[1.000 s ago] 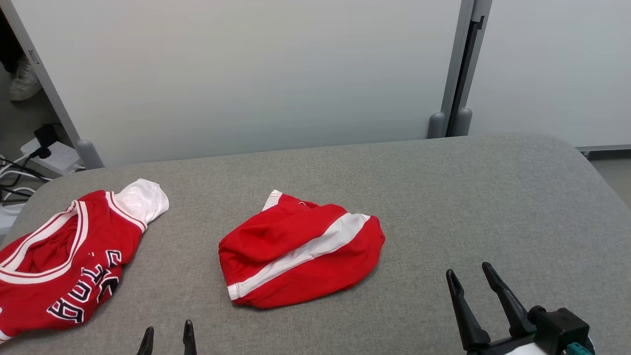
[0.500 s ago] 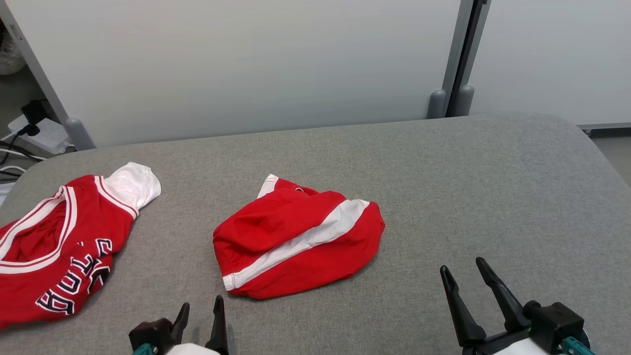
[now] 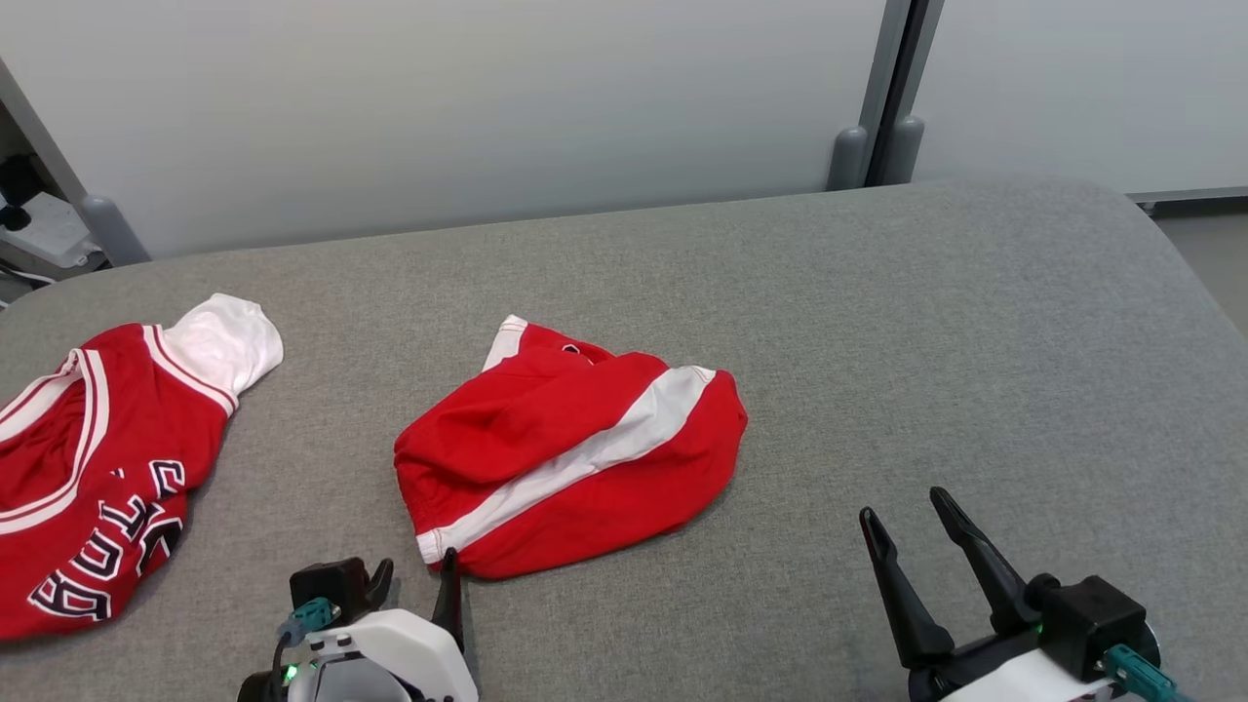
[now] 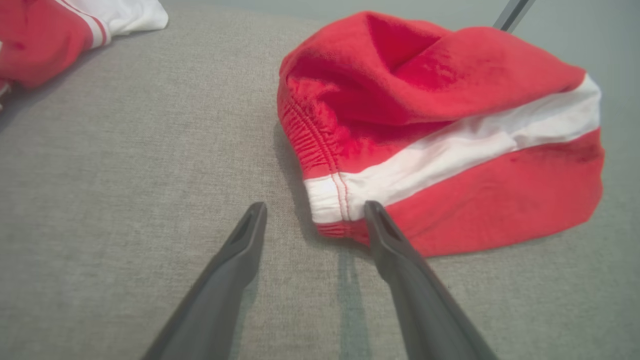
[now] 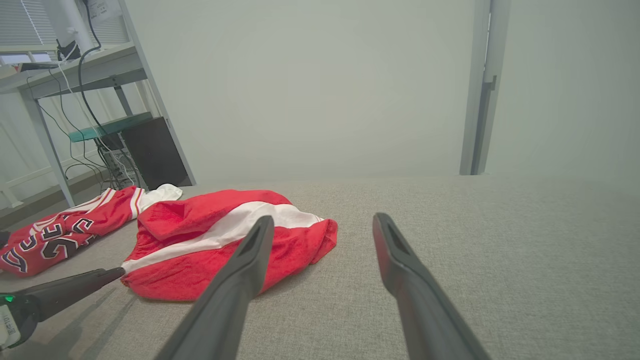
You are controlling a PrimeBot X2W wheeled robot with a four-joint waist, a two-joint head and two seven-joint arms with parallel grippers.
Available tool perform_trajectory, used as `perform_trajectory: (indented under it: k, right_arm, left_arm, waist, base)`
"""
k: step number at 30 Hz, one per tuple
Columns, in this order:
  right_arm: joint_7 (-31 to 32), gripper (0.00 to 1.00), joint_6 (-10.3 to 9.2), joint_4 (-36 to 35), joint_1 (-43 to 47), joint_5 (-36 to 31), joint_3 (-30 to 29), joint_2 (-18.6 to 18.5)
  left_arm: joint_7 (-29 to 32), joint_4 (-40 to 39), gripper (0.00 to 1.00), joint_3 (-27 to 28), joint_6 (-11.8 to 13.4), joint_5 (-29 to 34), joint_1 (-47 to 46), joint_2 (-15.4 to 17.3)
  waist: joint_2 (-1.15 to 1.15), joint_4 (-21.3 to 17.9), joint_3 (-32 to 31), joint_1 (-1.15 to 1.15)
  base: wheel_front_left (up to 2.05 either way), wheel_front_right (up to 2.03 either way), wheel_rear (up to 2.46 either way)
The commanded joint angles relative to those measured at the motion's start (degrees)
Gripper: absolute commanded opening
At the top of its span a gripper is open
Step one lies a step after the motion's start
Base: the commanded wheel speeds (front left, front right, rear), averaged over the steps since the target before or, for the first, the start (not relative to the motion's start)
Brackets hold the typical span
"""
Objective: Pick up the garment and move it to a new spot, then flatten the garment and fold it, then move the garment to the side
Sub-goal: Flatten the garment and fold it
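Note:
The garment (image 3: 570,448) is a crumpled pair of red shorts with a white side stripe, lying mid-table on the grey cloth surface (image 3: 926,341). My left gripper (image 3: 414,575) stands open just short of its near-left corner. In the left wrist view the garment (image 4: 450,125) shows its elastic waistband, and the left gripper (image 4: 315,210) has its right fingertip at the white hem corner. My right gripper (image 3: 905,507) is open over bare cloth to the right of the garment. In the right wrist view the right gripper (image 5: 324,220) holds nothing and the garment (image 5: 220,240) lies to its left.
A red jersey (image 3: 88,478) with a white sleeve and dark lettering lies at the table's left edge, also in the right wrist view as the jersey (image 5: 60,235). White partition panels (image 3: 487,107) stand behind the table. A desk with cables (image 5: 75,100) stands beyond the left side.
The head camera has tilted down, shifting the whole picture. My left gripper has come forward to the garment's near-left corner. The right gripper has barely moved, and both stay open.

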Motion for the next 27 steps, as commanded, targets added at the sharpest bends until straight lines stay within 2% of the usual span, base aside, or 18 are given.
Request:
perform_trajectory:
  k: [1, 12, 15, 16, 17, 19, 20, 21, 22, 27]
  right_arm:
    - [-0.8, 1.0, 0.08, -1.0, -2.2, 0.2, 1.6, -0.7]
    - [-0.8, 1.0, 0.08, -0.7, -3.6, 0.7, 3.0, -1.3]
    - [-0.8, 1.0, 0.08, -0.7, -3.8, 0.7, 2.9, -1.4]
    - [-0.8, 1.0, 0.08, -0.6, -3.9, 0.7, 2.9, -1.4]
    - [-0.8, 1.0, 0.08, -0.6, -3.9, 0.8, 2.8, -1.3]
    - [-0.8, 1.0, 0.08, -0.6, -4.1, 0.8, 2.9, -1.3]
    - [-0.8, 1.0, 0.08, -0.6, -4.2, 0.9, 3.0, -1.3]
    - [-0.8, 1.0, 0.08, -0.6, -4.3, 0.9, 3.1, -1.3]
    - [-0.8, 1.0, 0.08, -0.6, -4.4, 1.0, 3.1, -1.3]
    - [-0.8, 1.0, 0.08, -0.8, -4.5, 1.0, 2.8, -1.4]
  left_arm:
    - [-0.3, 0.0, 1.0, 1.1, -0.3, -0.6, -3.3, 0.5]
    - [-2.3, 6.1, 0.99, -0.2, -0.8, -1.8, -7.9, 0.5]
    - [-2.5, 7.5, 0.73, -0.7, -1.3, -2.9, -8.9, 0.5]
    - [-2.4, 8.0, 0.54, -1.0, -1.3, -3.3, -9.1, 0.5]
    - [-2.2, 8.6, 0.47, -1.2, -1.3, -3.8, -9.4, 0.5]
    - [-2.1, 9.6, 0.45, -1.6, -1.2, -4.6, -9.9, 0.5]
    - [-2.1, 10.1, 0.38, -1.8, -1.3, -4.9, -10.2, 0.5]
    - [-2.1, 10.5, 0.25, -1.9, -1.4, -5.4, -10.5, 0.5]
    - [-1.9, 11.0, 0.0, -2.2, -1.6, -5.9, -10.7, 0.5]
    - [-2.0, 12.0, 0.0, -3.7, -2.6, -8.4, -11.8, 0.5]
  waist:
    - [0.0, -0.2, 0.2, 0.0]
    - [0.0, -1.1, 1.6, 0.0]
    - [0.0, -1.2, 1.9, 0.0]
    - [0.0, -1.2, 2.0, 0.0]
    - [0.0, -1.3, 2.0, 0.0]
    - [0.0, -1.4, 2.0, 0.0]
    - [0.0, -1.4, 2.1, 0.0]
    - [0.0, -1.4, 2.1, 0.0]
    - [0.0, -1.5, 2.1, 0.0]
    - [0.0, -1.1, 2.0, 0.0]
  base:
    - [0.0, 0.0, 0.0]
    - [0.0, 0.0, 0.0]
    - [0.0, 0.0, 0.0]
    - [0.0, 0.0, 0.0]
    - [0.0, 0.0, 0.0]
    - [0.0, 0.0, 0.0]
    - [0.0, 0.0, 0.0]
    - [0.0, 0.0, 0.0]
    - [0.0, 0.0, 0.0]
    - [0.0, 0.0, 0.0]
